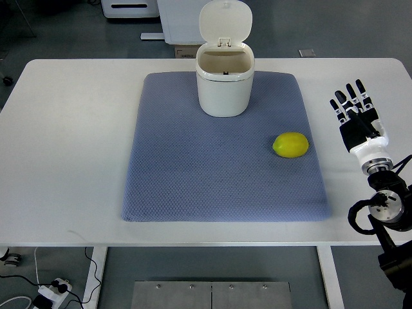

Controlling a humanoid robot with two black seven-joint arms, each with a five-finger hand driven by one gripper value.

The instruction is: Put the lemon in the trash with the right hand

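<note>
A yellow lemon (290, 145) lies on the right part of a blue-grey mat (193, 167). At the mat's far edge stands a white trash bin (224, 87) with its lid flipped up and its mouth open. My right hand (354, 106) hovers over the bare table to the right of the mat, fingers stretched out flat and holding nothing. It sits about a hand's width right of the lemon and slightly farther back. My left arm does not show.
The white table (64, 148) carries only the mat, bin and lemon. White furniture (180, 19) stands on the floor beyond the far edge. A power strip and cables (48, 293) lie on the floor at the lower left.
</note>
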